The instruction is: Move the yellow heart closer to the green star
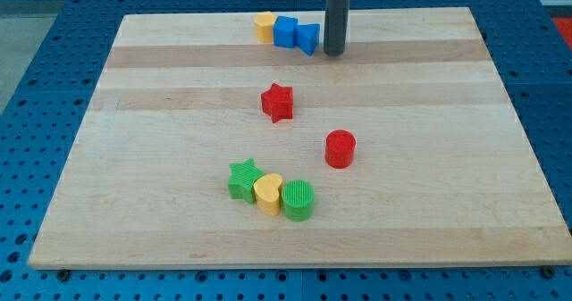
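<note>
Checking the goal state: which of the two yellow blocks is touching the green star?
The yellow heart near the view's bottom, wedged between the green star and green cylinder. The other yellow block sits at the view's top beside blue blocks.

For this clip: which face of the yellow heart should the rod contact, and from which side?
No grip is possible, only a push. The yellow heart already touches the green star, with the green cylinder against its right. My tip is far off at the view's top; approach the heart's bottom-right face.
</note>
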### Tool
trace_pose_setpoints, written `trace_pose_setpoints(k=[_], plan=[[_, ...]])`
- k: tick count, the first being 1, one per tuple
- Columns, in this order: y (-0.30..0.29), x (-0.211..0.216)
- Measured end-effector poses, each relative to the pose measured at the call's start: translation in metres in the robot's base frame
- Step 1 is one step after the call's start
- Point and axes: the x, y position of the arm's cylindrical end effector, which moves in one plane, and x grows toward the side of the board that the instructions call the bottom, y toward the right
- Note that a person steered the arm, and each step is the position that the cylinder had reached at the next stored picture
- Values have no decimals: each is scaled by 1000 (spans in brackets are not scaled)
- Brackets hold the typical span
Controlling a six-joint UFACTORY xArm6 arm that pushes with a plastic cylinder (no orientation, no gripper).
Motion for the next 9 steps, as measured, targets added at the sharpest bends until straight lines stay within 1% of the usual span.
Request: trace_pose_setpoints(k=[2, 3, 4, 6, 7, 9], plan=[[-11, 83], [-30, 104], [-57, 114], [-116, 156], [-150, 167], [-235, 176]])
